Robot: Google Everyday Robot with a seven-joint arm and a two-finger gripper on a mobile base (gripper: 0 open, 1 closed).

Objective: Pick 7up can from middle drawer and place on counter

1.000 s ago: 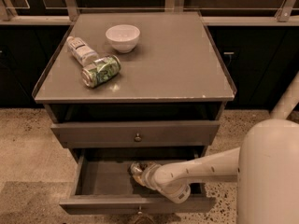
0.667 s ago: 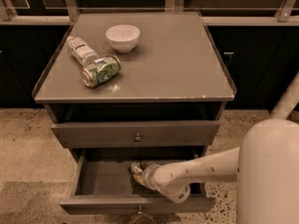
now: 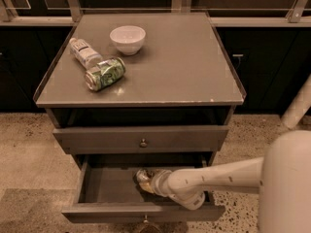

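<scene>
The middle drawer is pulled open below a closed drawer. My gripper is down inside the open drawer, near its middle, at the end of my white arm, which reaches in from the right. A small silver can end shows right at the gripper; this looks like the 7up can, with most of it hidden by the gripper. The counter is the grey cabinet top above.
On the counter's left lie a bright green patterned can and a clear bottle, with a white bowl standing behind them. My white body fills the lower right. Speckled floor surrounds the cabinet.
</scene>
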